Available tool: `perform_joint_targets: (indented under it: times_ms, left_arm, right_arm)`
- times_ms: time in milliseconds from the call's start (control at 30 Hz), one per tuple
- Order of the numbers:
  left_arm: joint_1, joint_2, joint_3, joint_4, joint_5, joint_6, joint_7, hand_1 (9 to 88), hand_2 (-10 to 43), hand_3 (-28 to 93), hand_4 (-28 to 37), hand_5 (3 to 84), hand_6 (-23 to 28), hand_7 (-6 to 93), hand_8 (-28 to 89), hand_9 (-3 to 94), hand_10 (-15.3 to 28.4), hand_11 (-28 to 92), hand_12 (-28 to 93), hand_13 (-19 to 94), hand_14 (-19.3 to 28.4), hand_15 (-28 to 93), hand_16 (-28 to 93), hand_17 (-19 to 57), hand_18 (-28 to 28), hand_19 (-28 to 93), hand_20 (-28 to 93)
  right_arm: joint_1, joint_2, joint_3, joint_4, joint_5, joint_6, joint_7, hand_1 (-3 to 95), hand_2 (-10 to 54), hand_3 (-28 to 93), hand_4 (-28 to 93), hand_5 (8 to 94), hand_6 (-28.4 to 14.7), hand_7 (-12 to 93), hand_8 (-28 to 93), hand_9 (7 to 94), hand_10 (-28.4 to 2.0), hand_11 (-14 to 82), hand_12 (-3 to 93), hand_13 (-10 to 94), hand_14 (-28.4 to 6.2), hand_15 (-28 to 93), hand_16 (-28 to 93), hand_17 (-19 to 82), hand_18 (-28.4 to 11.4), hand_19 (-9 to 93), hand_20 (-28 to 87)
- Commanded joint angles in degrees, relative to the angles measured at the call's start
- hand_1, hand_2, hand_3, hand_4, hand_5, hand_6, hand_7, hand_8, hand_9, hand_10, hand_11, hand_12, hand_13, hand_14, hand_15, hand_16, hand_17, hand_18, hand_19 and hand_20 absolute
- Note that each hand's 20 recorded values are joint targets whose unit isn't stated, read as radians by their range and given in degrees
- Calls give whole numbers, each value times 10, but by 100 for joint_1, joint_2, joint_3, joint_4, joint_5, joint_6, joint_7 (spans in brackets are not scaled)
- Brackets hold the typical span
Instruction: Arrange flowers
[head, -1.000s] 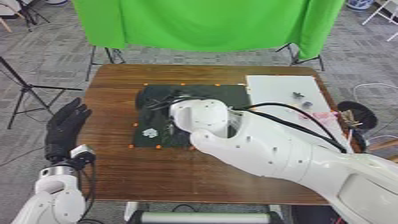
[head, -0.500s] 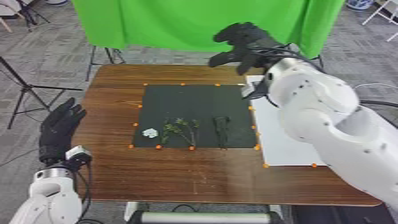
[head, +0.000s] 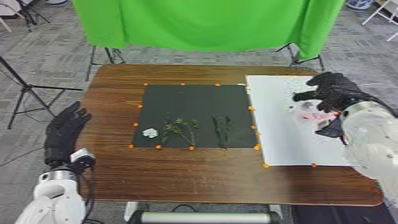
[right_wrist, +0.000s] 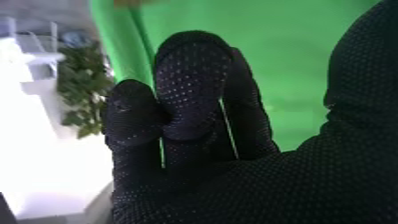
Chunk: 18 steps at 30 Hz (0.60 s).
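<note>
My right hand (head: 334, 92) is over the right part of the white sheet (head: 282, 145), beside pink flowers (head: 313, 114) that it partly hides. In the right wrist view the right hand (right_wrist: 204, 165) has its fingers extended and slightly bent, thumb apart, with nothing held. On the dark green mat (head: 187, 102) lie a white flower (head: 150, 133), leafy green sprigs (head: 184, 131) and a bundle of dark green stems (head: 222, 131), side by side near its front edge. My left hand (head: 65, 129) is left of the table, fingers straight.
Orange markers (head: 252, 108) line the edges of the mat and the sheet on the wooden table (head: 169, 175). A green cloth (head: 204, 25) hangs behind the table, and a black tripod (head: 29, 90) stands at the left.
My right arm has swung from over the mat, past the table's back edge, and down to the right over the white sheet. The left hand has shifted only slightly.
</note>
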Motion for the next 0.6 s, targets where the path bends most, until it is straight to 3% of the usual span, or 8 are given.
perform_joint_targets:
  times_ms: [33, 600]
  left_arm:
    - [86, 50, 329, -198, 38, 215, 92, 438, -95, 599, -259, 433, -17, 213, -116, 422, 101, 202, 94, 376, 131, 215, -23, 116, 85, 29, 200]
    - [131, 13, 306, -218, 69, 180, 72, 435, -95, 601, -257, 434, -21, 212, -116, 423, 100, 201, 94, 377, 132, 219, -23, 116, 85, 29, 200]
  right_arm:
    - [-49, 5, -472, 347, -109, 51, 95, 257, -95, 648, -142, 504, -1, 112, -76, 562, -157, 75, 157, 858, -55, 587, 256, 579, -161, 932, 471]
    - [252, 46, -653, 560, -212, 56, 113, 259, -95, 663, -145, 507, 1, 119, -80, 567, -157, 76, 160, 858, -53, 594, 255, 579, -161, 932, 476]
